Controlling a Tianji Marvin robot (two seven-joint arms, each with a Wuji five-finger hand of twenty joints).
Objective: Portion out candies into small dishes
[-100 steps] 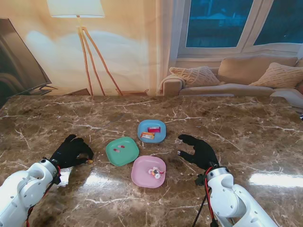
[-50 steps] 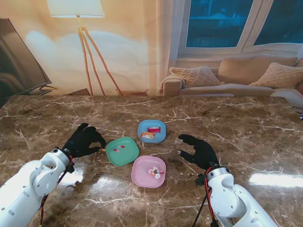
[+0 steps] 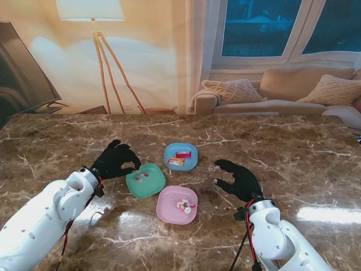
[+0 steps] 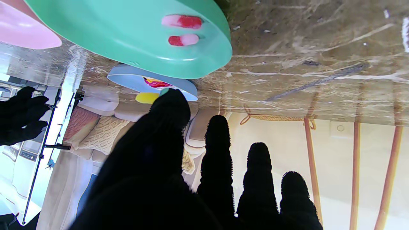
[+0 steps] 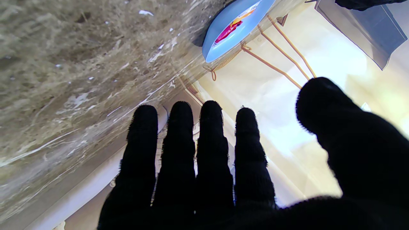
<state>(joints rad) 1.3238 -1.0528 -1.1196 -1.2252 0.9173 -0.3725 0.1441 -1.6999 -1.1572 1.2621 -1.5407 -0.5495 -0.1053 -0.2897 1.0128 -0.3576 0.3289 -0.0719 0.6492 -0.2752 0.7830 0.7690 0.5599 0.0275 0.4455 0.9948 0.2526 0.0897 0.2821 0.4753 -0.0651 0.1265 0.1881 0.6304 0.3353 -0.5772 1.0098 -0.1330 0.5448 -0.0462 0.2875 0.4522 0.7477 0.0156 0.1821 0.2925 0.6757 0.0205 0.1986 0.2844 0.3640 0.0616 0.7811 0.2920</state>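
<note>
Three small dishes sit mid-table: a green dish (image 3: 145, 183) with two red-and-pink candies (image 4: 182, 21), a blue dish (image 3: 180, 149) with wrapped candies (image 3: 179, 158), and a pink dish (image 3: 169, 210) with a small pile of candies (image 3: 184, 206). My left hand (image 3: 115, 160) hovers at the green dish's left rim, thumb and forefinger pinched on a small yellow candy (image 4: 145, 97). My right hand (image 3: 237, 179) hovers to the right of the pink dish, fingers spread and holding nothing. The green dish (image 4: 127, 48) shows at the upper left of the left wrist view; the blue dish (image 5: 223, 41) shows in the right wrist view.
The brown marble table (image 3: 293, 152) stretches wide around the dishes. A floor lamp (image 3: 98, 34) and a sofa (image 3: 282, 93) stand beyond its far edge, and a dark screen (image 3: 22, 73) sits at the far left.
My left hand has travelled from the near left of the table rightward and farther from me, reaching the green dish's rim with the candy still pinched. The right hand has barely moved.
</note>
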